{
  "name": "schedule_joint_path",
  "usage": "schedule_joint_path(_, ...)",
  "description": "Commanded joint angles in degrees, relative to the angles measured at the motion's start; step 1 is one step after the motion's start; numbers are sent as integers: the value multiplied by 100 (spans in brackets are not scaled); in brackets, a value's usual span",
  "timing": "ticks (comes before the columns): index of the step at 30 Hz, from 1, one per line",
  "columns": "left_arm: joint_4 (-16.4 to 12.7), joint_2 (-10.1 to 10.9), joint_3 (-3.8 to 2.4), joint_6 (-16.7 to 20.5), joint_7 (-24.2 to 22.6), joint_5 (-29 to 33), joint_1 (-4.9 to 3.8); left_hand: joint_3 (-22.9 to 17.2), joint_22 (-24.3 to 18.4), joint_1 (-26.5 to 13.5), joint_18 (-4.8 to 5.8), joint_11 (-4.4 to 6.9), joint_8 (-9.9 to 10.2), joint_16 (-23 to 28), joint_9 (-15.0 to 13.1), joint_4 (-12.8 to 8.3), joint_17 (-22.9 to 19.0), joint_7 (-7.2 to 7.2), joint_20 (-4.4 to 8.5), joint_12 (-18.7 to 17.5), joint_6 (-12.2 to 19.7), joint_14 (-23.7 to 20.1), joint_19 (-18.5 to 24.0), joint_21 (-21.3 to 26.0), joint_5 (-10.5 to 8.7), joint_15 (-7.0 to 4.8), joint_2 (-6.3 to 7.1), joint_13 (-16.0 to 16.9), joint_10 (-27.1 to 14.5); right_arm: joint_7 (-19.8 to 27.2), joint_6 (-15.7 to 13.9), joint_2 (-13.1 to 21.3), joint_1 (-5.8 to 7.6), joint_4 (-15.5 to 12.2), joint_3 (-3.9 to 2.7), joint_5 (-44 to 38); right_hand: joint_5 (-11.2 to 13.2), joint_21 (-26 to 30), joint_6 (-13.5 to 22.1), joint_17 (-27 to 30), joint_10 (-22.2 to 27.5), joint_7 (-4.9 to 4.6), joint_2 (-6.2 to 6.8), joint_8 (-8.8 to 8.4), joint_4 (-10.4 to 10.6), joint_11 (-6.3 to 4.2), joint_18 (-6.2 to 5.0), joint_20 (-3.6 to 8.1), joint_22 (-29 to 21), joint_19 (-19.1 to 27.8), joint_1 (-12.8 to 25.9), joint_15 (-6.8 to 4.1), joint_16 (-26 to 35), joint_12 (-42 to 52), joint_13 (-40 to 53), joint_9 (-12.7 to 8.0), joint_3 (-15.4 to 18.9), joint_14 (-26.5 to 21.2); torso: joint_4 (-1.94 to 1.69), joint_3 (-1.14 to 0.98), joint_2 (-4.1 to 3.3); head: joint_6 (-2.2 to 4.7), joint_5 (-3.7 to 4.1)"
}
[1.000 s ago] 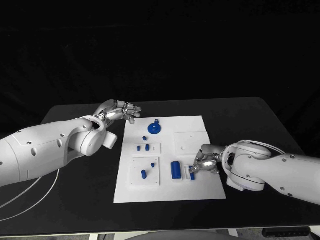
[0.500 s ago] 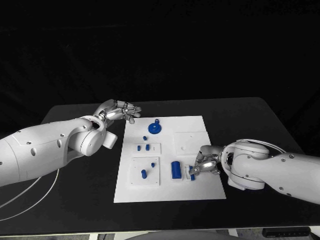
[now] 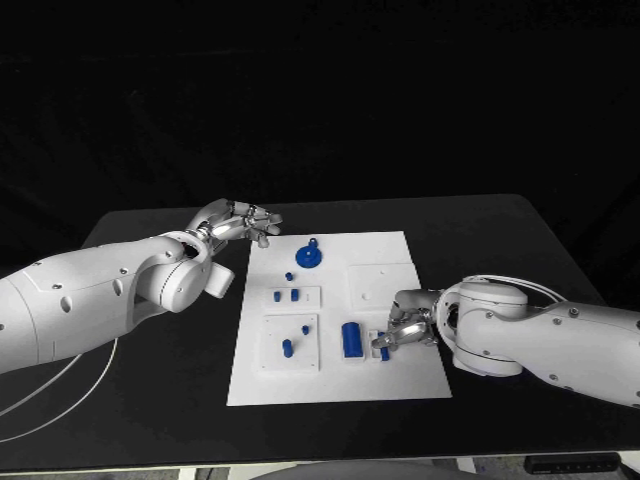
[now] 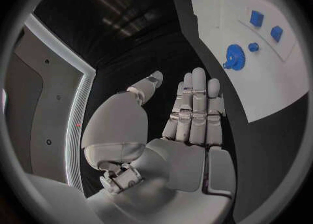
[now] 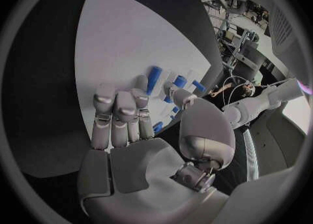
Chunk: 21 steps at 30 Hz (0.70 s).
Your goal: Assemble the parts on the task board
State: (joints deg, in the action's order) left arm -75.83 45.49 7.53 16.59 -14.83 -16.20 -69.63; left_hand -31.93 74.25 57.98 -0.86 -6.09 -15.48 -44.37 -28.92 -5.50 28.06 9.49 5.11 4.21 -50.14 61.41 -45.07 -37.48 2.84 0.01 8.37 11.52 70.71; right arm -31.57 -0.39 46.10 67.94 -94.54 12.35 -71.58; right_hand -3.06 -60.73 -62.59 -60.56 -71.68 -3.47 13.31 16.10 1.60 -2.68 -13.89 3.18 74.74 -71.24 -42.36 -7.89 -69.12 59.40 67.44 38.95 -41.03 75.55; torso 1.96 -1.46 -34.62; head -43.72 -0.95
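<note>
Bench (image 3: 493, 230) first: black and flat, it carries the white task board (image 3: 392, 385) at its middle, and every place below is given from that board.

You should expect the board to be a stiff, rigid plate that lies flat and looks unlikely to slide under light pushes, though that is a judgement. No brand, label or writing can be read on the board, the parts or the arms.

Your right hand (image 3: 410, 330) sits at the board's near right part, its fingers (image 5: 117, 110) curled down above a small blue part (image 3: 384, 351); it is not pinched between thumb and finger, but still in place on the board. Just beside it on the board lies a larger blue cylinder (image 3: 352, 339).

Your left hand (image 3: 242, 226) hovers off the board's far left corner, over bare bench, fingers (image 4: 195, 104) laid straight and close together, holding nothing.

The blue round piece (image 3: 307, 258) with a short stem lies on the board's far part; take it by the rim, not the stem. Small blue pegs (image 3: 287, 295) sit in the raised pad left of the board's middle, and more (image 3: 289, 348) in the nearer pad.

These parts look like hard, light, smooth plastic: stiff, not fragile, yet apt to slip or tip. Pinch each across its short sides, low down, and keep pressure gentle.
</note>
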Motion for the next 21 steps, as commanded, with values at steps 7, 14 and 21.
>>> schedule_joint_path(7, -14, -2, -5, -79, -13, -18, -5, -9, 10, 18, -80, 13, -28, 32, 9, -4, 13, -5, 30, -1, 28, 40, -36, 34, 21, 19, -54, 6, -30, -279, 392, -16, -40, 70, 40, -366, 25, -62, -25, -16, -58, 5, -446, -33, -394, -25, -111, 59, 36, 38, -377, -64, -47, 22, 4, -61, -38, -23, -3, 2, -3, -18, 11)
schedule_joint_path(14, -16, 2, -5, -82, -10, -19, -5, -10, 11, 19, -80, 13, -28, 33, 9, -4, 15, -6, 31, -1, 28, 40, -36, 35, 21, 18, -58, 6, -29, -312, 428, -2, -40, 64, 40, -456, 19, -80, -52, -7, -66, -4, -527, -60, -868, -15, -111, 22, 50, 52, -517, -47, -49, 14, 8, -91, -47, -23, 0, 2, 1, -29, 8)
schedule_joint_path(21, -19, 7, -5, -85, -9, -19, -5, -9, 13, 20, -80, 14, -29, 35, 9, -6, 17, -7, 31, -1, 28, 40, -35, 37, 20, 18, -58, 6, -29, -329, 447, 26, -40, 60, 40, -635, 18, -77, -64, -1, -70, -6, -539, -71, -983, -13, -111, 7, 46, 52, -511, -43, -47, 9, 8, -106, -43, -20, -2, 0, 1, -26, 7)
